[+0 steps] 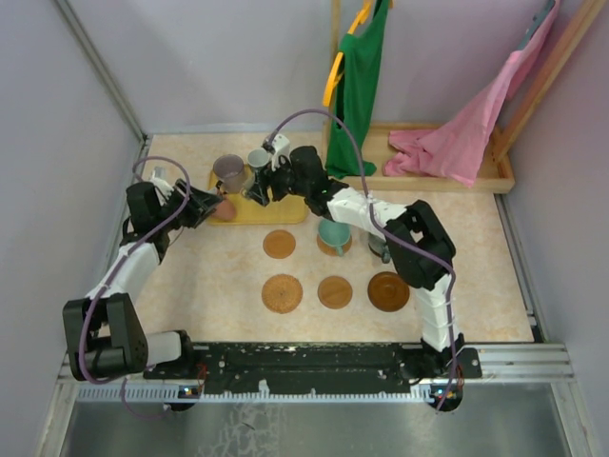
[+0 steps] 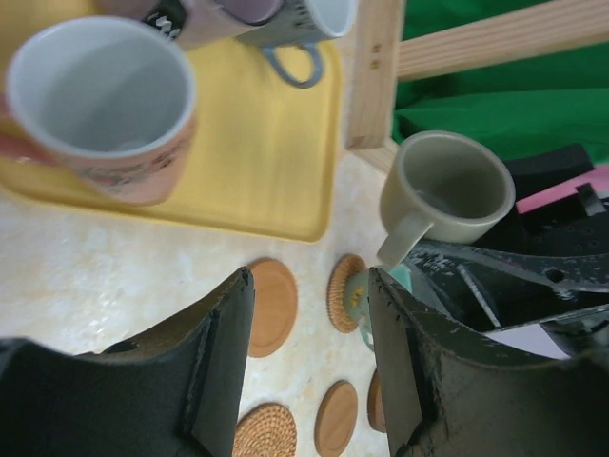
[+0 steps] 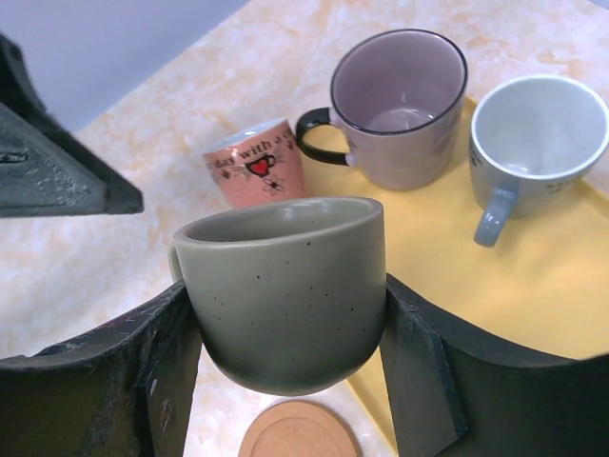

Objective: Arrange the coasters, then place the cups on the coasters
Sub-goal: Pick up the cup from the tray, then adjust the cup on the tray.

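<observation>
The right claw pinches an olive cup, yellow tray just beyond; the left claw is spread and empty, pink cup ahead-left.

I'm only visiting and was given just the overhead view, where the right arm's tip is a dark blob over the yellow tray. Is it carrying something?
Observer: Yes. The right wrist view shows the right end effector clamped on an olive-green mug, one finger on each side.
Visitor: And the left arm's tip, has it got that little pink cup?
Observer: No. The left wrist view shows the left end effector open, with nothing between its fingers. The pink cup stands ahead of them, ungripped.
</observation>
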`<action>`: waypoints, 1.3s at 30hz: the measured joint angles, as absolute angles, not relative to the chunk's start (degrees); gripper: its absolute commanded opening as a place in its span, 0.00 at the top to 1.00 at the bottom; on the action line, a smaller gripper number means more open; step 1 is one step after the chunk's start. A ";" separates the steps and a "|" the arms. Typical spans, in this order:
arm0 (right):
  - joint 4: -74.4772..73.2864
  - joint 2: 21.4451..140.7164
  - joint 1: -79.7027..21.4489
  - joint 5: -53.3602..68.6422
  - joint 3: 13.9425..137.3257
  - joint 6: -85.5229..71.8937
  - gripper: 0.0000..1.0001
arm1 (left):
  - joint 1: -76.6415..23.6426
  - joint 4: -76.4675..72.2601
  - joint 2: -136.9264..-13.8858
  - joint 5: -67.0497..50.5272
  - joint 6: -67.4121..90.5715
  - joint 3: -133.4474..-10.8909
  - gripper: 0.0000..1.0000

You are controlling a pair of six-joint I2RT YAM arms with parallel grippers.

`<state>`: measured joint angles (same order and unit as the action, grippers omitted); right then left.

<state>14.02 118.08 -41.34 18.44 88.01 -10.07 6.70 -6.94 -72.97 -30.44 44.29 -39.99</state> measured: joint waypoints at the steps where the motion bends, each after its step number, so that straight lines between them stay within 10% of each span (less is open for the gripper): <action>1: 13.87 117.51 -41.34 19.18 88.01 -10.09 1.00 | 6.50 -7.31 -72.84 -31.33 44.34 -40.47 0.42; 39: 1.43 112.99 -40.97 31.40 90.94 -8.93 1.00 | 1.13 -15.51 -73.58 -47.35 37.26 -44.10 0.60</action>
